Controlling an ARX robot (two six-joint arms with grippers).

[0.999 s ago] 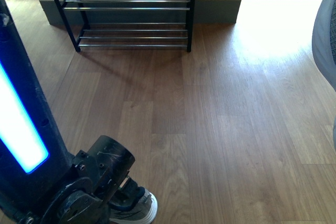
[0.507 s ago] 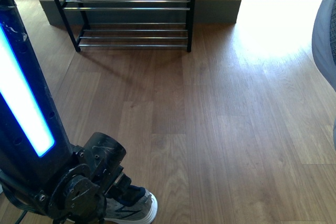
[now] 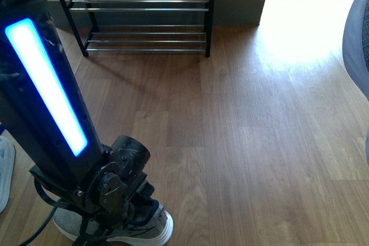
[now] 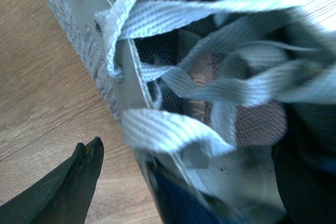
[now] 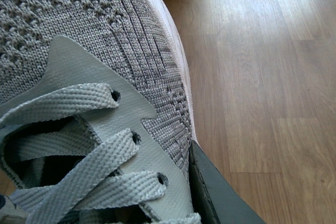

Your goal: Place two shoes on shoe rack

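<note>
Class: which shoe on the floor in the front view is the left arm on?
The grey knit sneaker, at the bottom under the left gripper; the pale-blue sandal lies apart at the left edge.

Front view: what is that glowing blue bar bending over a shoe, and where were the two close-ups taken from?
The glowing bar is the robot's left arm, seen from a camera on its body. It reaches down to a grey sneaker on the wooden floor; the shoe rack stands farther off, a pale-blue sandal at the edge. The close-ups come from cameras on each wrist: both show sneaker laces with a dark gripper finger beside. Whether either gripper grips is unclear.
</note>
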